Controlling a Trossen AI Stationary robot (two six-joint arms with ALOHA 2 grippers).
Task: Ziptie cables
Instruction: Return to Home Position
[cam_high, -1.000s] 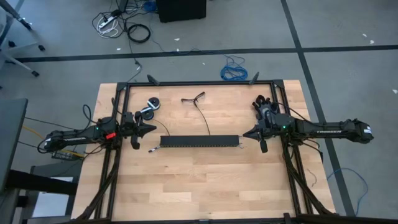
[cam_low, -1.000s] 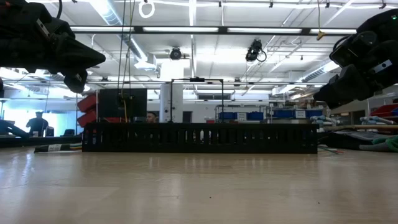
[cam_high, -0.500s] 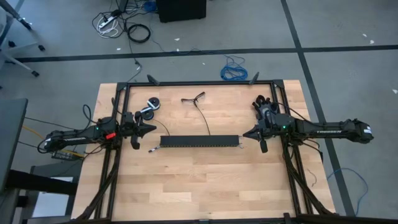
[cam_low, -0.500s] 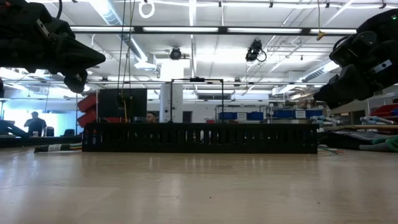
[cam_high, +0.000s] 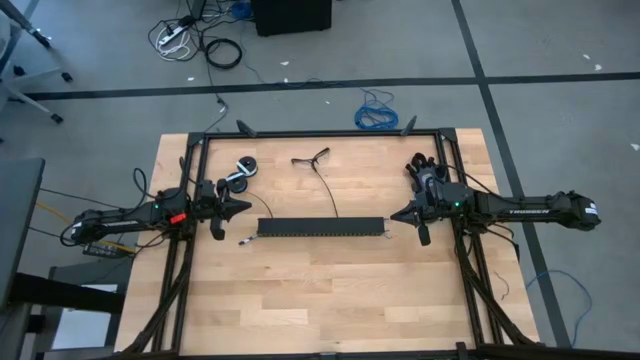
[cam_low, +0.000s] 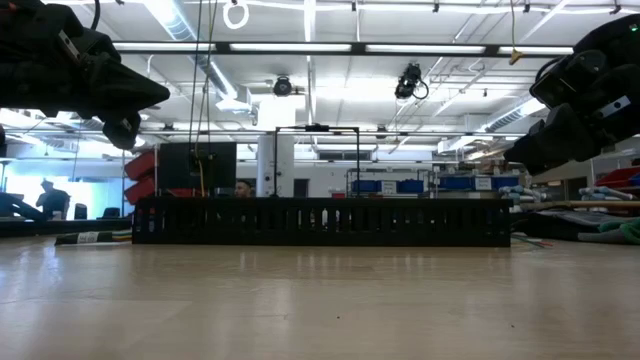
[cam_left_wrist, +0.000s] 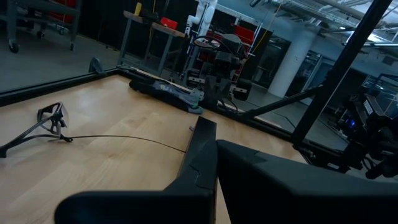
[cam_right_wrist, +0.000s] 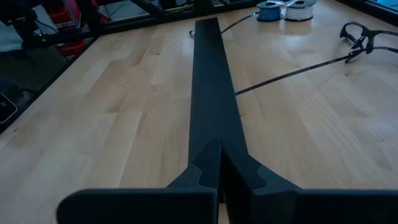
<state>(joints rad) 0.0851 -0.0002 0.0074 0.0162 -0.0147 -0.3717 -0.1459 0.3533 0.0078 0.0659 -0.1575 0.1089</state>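
Note:
A long black perforated strip (cam_high: 320, 227) lies flat across the table's middle, and a short pale stub (cam_high: 243, 240) shows at its left end. The bundle of cables does not plainly show. One thin black strip, seemingly a ziptie (cam_high: 327, 190), runs from a pair of black-framed glasses (cam_high: 311, 158) near the far edge to the perforated strip. My left gripper (cam_high: 245, 206) hovers shut just left of the strip's left end, its fingertips (cam_left_wrist: 214, 155) together. My right gripper (cam_high: 393, 213) hovers shut just off the strip's right end, its fingertips (cam_right_wrist: 219, 155) together. Both are above the table.
Two tape rolls (cam_high: 243, 165) sit at the far left of the table. A black metal frame (cam_high: 320, 134) borders the table's far edge and sides. A blue coiled cable (cam_high: 376, 118) lies on the floor beyond. Bare wood (cam_high: 320, 290) fills the near half.

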